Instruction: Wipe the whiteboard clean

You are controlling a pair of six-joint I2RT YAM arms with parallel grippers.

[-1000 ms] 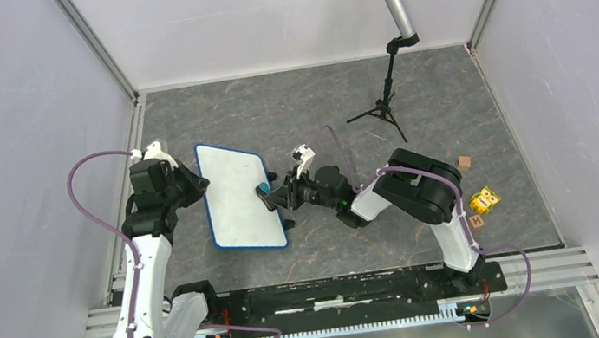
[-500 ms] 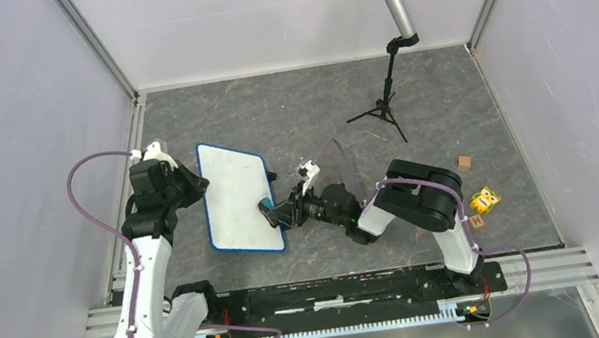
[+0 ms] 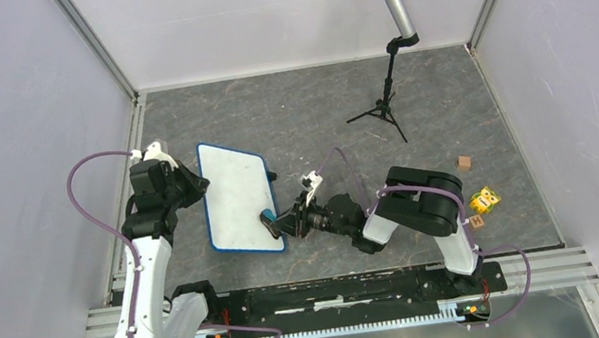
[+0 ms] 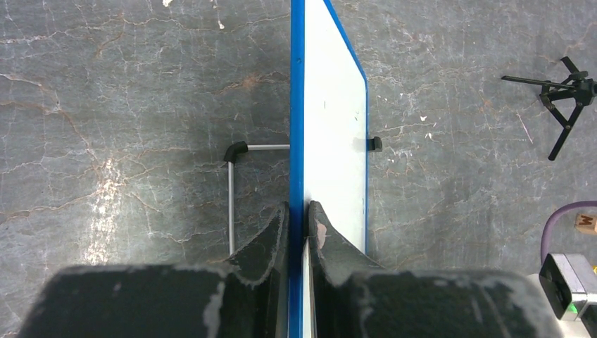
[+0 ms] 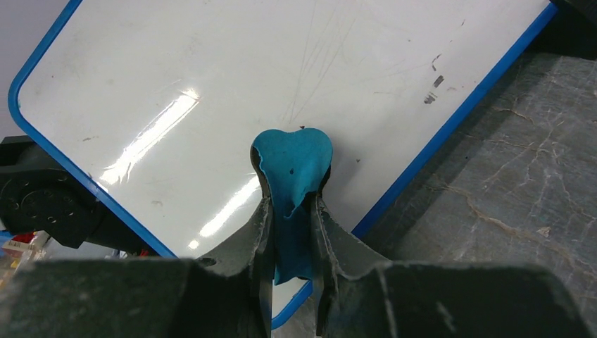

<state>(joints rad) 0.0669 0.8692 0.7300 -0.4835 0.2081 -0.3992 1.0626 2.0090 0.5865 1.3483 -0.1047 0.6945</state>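
Observation:
The whiteboard [image 3: 238, 196], white with a blue rim, stands tilted on the grey floor left of centre. My left gripper [image 3: 196, 185] is shut on its left rim; the left wrist view shows the rim [image 4: 297, 127] edge-on between my closed jaws [image 4: 300, 215]. My right gripper [image 3: 275, 222] is shut on a blue eraser [image 5: 292, 169] and presses it against the board's face [image 5: 232, 91] near its lower right corner. The face looks mostly white, with faint grey streaks and a few small black marks [image 5: 433, 88] near the right rim.
A microphone on a black tripod [image 3: 386, 105] stands at the back right. Small wooden blocks [image 3: 463, 163] and a yellow toy [image 3: 484, 199] lie right of the right arm. The board's wire foot [image 4: 232, 190] rests on the floor behind it. Walls enclose the floor.
My right gripper with the eraser has slid down the board's right side toward its lower right corner. The left gripper and the board have stayed put.

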